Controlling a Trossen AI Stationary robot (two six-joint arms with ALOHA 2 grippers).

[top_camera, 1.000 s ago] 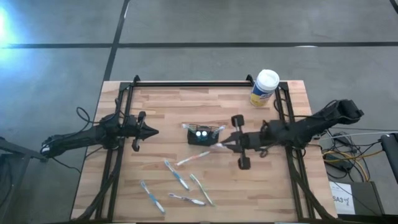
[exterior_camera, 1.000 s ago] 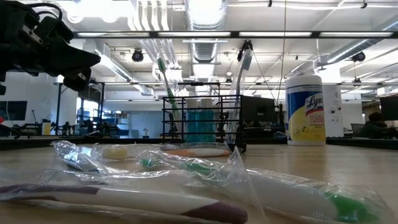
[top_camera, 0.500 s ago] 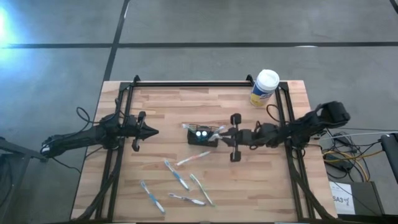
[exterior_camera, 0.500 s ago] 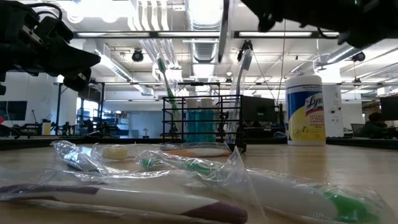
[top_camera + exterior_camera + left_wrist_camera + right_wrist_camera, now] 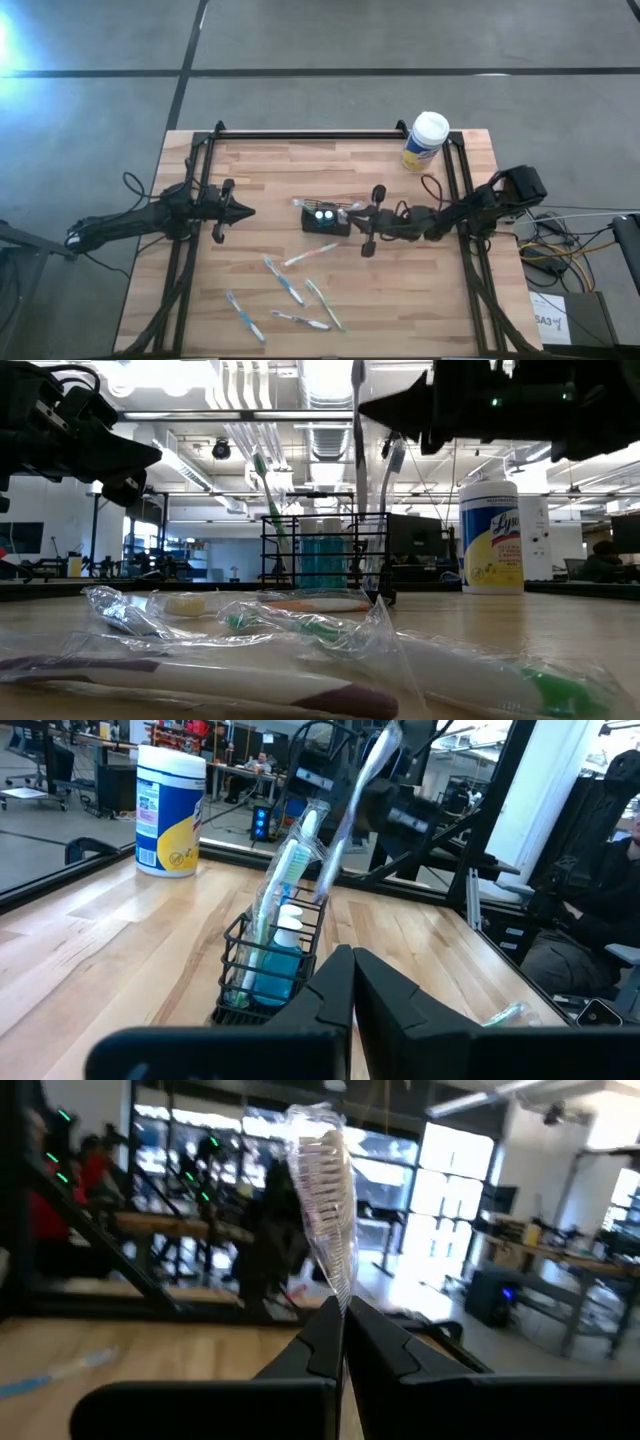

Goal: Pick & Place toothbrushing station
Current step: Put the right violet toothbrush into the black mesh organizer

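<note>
Holder box (image 5: 326, 218) sat mid-desk (image 5: 260, 170), centre of frame. Canister (image 5: 425, 141) stood at upper right, near the desk's far edge. Loose toothbrushes (image 5: 290, 290) lay scattered below the holder box, toward lower centre-left of frame.

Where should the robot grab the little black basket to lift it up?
Probably its top rim, coming from above: the holder box stands upright with thin mesh walls a tool can pinch. Avoid the spots where toothbrushes stick out.
</note>
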